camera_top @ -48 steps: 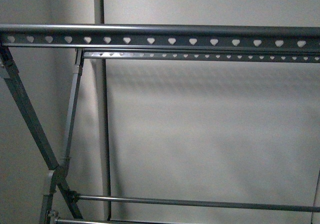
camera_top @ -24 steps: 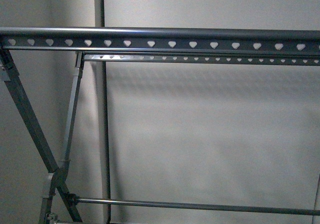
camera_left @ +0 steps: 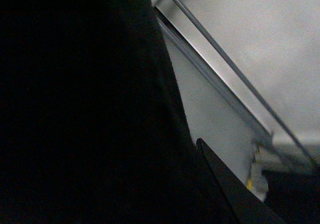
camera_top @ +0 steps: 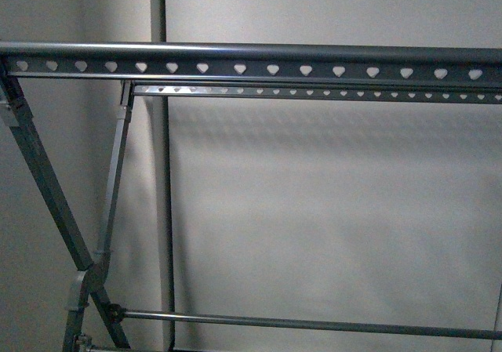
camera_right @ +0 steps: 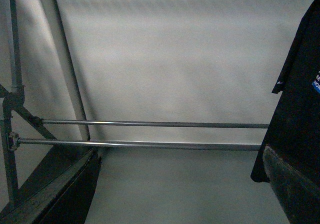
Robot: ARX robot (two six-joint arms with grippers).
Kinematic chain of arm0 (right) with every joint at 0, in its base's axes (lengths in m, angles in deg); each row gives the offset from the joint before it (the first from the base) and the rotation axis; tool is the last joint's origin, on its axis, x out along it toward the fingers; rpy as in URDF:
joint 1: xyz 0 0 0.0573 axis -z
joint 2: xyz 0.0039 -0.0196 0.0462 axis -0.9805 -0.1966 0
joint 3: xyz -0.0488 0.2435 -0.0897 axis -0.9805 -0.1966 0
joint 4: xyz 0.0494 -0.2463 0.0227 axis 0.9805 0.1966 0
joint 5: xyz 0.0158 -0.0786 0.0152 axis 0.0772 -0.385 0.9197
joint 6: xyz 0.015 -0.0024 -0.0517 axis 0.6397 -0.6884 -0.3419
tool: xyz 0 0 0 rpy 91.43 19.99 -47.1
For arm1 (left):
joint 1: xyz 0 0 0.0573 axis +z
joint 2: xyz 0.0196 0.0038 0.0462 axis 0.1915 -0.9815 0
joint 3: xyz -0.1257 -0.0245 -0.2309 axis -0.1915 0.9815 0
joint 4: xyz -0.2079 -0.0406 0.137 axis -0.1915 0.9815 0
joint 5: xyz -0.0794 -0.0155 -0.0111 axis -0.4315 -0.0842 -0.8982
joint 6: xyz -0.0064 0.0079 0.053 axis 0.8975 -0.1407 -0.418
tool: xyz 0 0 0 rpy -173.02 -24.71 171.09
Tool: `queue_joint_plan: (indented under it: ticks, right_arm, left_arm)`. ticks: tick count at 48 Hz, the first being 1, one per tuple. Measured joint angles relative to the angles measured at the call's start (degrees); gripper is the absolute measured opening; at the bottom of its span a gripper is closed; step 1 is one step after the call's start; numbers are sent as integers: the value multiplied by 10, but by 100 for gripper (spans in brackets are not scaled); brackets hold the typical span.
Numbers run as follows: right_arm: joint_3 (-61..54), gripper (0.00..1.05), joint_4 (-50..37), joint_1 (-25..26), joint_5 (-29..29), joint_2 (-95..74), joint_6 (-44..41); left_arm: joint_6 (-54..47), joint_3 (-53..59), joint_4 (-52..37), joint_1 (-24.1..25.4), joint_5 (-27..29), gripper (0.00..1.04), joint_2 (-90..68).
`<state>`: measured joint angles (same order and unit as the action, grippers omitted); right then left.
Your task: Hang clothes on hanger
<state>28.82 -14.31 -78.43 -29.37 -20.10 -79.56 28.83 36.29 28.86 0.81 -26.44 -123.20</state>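
T-shirt [camera_right: 295, 94], black, hanging lengthwise down across the clothes rack's [camera_top: 251, 58] lower bars [camera_right: 150, 134], just beyond one finger of the right gripper [camera_right: 180, 154], spread wide and empty. Left gripper [camera_left: 220, 184] probably nearer, swamped in black cloth [camera_left: 75, 109]; grip impossible to tell.

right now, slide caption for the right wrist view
Black T-shirt hanging beside two thin lower bars of the grey rack.
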Motion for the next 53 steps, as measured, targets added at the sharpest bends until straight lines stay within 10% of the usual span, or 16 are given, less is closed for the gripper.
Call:
queue_joint_plan:
  ticks: [20,28,42,53]
  right_arm:
    - [0,97,0,0,0,0,0]
    - [0,97,0,0,0,0,0]
    - [0,97,0,0,0,0,0]
    - [0,97,0,0,0,0,0]
  left_arm:
    - [-430,-9,247,-94,-315,11,176]
    - [-657,-55,315,-85,-332,11,111]
    - [-1151,-215,141,-99,-327,11,-123]
    - [-1255,-267,52,-131,-305,11,-211]
